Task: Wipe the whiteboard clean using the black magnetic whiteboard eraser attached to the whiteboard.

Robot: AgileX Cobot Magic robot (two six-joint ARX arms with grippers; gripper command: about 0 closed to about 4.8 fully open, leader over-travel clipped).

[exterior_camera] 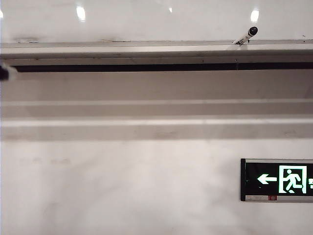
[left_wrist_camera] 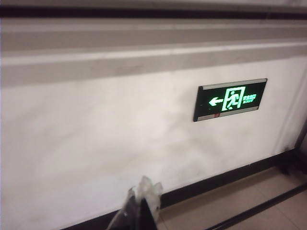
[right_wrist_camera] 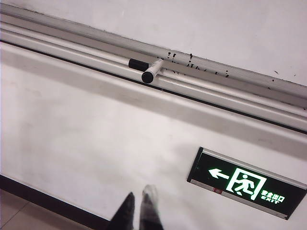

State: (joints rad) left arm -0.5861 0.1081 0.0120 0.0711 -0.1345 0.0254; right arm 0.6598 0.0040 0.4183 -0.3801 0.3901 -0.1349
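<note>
My left gripper (left_wrist_camera: pixel 139 203) and right gripper (right_wrist_camera: pixel 139 208) are both closed, empty, facing the wall. Only my right wrist view shows two markers (right_wrist_camera: pixel 146 70) on the whiteboard (exterior_camera: pixel 146 19) ledge (right_wrist_camera: pixel 216 88).

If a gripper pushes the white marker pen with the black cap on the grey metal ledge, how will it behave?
The white marker pen with the black cap is round, so it would probably roll. It lies across the grey metal ledge, cap end seemingly overhanging, so it may fall off. It looks small and light.

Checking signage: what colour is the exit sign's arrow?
White-green on black, on the exit sign; clearest in the right wrist view.
</note>
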